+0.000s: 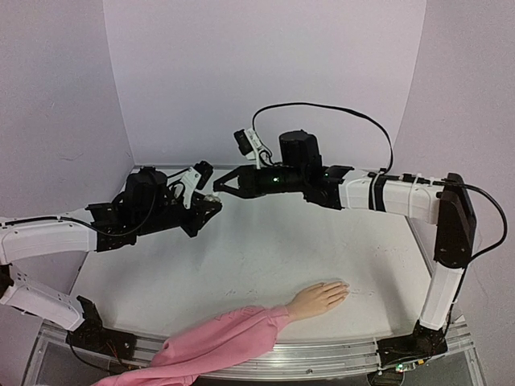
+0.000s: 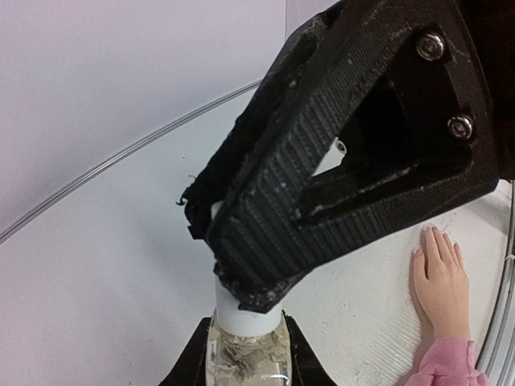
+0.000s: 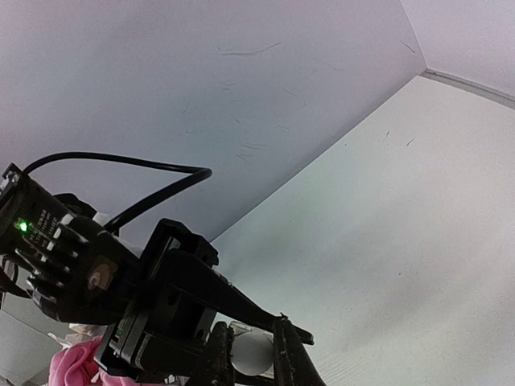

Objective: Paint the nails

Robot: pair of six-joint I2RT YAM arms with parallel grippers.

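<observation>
The peach mannequin hand (image 1: 318, 299) lies flat near the table's front edge, in a pink sleeve (image 1: 225, 342). Its nails (image 2: 429, 229) show as pale fingertip ends in the left wrist view. Over the back of the table my left gripper (image 1: 208, 203) is shut on a small clear bottle (image 2: 245, 358) with a white cap (image 2: 245, 315). My right gripper (image 1: 219, 190) meets it from the right, shut on that white cap (image 3: 254, 354). Both grippers are far from the hand.
The white table (image 1: 265, 249) is backed by lilac walls. A black cable (image 1: 338, 108) loops above the right arm. A metal rail (image 1: 322, 354) runs along the front edge, under the sleeve.
</observation>
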